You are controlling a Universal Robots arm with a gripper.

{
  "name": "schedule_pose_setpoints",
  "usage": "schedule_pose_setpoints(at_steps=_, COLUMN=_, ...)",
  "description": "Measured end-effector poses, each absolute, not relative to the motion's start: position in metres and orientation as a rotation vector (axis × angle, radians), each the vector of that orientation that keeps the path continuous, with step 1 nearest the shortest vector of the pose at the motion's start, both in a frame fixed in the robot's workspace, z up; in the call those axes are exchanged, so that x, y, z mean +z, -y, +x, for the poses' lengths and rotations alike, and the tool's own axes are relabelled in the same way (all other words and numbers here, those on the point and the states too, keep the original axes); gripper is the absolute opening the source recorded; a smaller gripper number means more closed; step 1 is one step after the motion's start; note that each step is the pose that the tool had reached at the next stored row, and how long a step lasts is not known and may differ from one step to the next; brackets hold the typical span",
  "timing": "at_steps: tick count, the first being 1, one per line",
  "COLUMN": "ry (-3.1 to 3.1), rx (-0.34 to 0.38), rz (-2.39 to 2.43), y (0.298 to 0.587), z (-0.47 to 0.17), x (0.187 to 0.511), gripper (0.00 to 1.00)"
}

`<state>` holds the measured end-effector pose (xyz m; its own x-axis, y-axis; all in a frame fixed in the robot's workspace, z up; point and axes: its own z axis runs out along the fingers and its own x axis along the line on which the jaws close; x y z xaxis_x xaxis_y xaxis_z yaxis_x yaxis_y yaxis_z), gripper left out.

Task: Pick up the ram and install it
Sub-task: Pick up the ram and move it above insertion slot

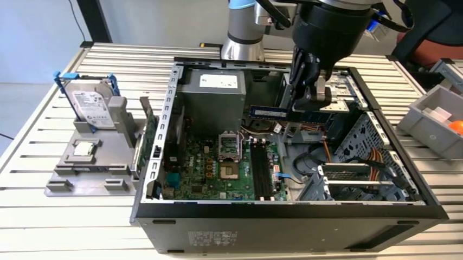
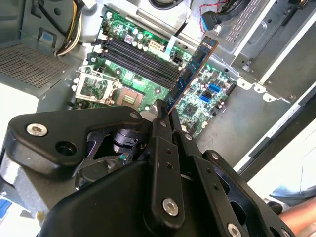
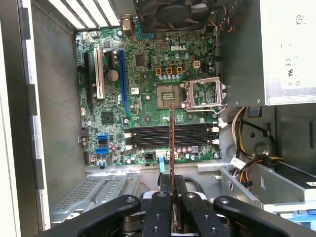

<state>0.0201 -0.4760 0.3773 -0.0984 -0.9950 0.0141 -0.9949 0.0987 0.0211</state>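
Claw (image 3: 173, 190) pinches long, thin dark ram (image 2: 190, 74), coppery-edged, over motherboard (image 3: 148, 106).

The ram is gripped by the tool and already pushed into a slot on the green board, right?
No. The tool grips the ram, but holds it above the green board, not in a slot; the exterior view shows this.

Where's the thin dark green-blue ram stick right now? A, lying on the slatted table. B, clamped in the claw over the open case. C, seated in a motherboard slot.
B: the claw grips the thin dark green-blue ram stick, held above the green motherboard's empty black slots.
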Motion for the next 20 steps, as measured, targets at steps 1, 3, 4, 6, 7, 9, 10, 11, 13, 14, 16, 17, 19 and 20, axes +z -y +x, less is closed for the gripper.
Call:
schedule_pose_setpoints(at_steps=1, ry=2.31, rx=-0.009, rz=2.093, y=0.476, z=0.0202, x=0.3773, gripper=0.0)
schedule_pose_setpoints(at_steps=3, ry=2.31, rx=-0.01, rz=2.093, y=0.476, z=0.0202, x=0.3773, gripper=0.0)
schedule_pose_setpoints(at_steps=4, ry=2.31, rx=-0.01, rz=2.093, y=0.476, z=0.0202, x=0.3773, gripper=0.0)
schedule_pose_setpoints(at_steps=6, ry=2.31, rx=-0.01, rz=2.093, y=0.476, z=0.0202, x=0.3773, gripper=0.0)
schedule_pose_setpoints(at_steps=7, ry=2.31, rx=-0.01, rz=2.093, y=0.476, z=0.0203, x=0.3773, gripper=0.0)
schedule_pose_setpoints(at_steps=9, ry=2.31, rx=-0.01, rz=2.093, y=0.4761, z=0.0203, x=0.3773, gripper=0.0)
schedule_pose_setpoints(at_steps=10, ry=2.31, rx=-0.01, rz=2.093, y=0.4761, z=0.0203, x=0.3773, gripper=0.0)
schedule_pose_setpoints(at_steps=11, ry=2.31, rx=-0.01, rz=2.093, y=0.4761, z=0.0203, x=0.3773, gripper=0.0)
schedule_pose_setpoints(at_steps=13, ry=2.31, rx=-0.01, rz=2.093, y=0.4761, z=0.0204, x=0.3773, gripper=0.0)
schedule_pose_setpoints(at_steps=14, ry=2.31, rx=-0.01, rz=2.093, y=0.4761, z=0.0204, x=0.3773, gripper=0.0)
schedule_pose_setpoints(at_steps=16, ry=2.31, rx=-0.01, rz=2.093, y=0.4761, z=0.0204, x=0.3773, gripper=0.0)
schedule_pose_setpoints(at_steps=17, ry=2.31, rx=-0.009, rz=2.093, y=0.4761, z=0.0205, x=0.3773, gripper=0.0)
schedule_pose_setpoints(at_steps=19, ry=2.31, rx=-0.01, rz=2.093, y=0.4761, z=0.0205, x=0.3773, gripper=0.0)
schedule_pose_setpoints(at_steps=20, ry=2.31, rx=-0.01, rz=2.093, y=0.4761, z=0.0205, x=0.3773, gripper=0.0)
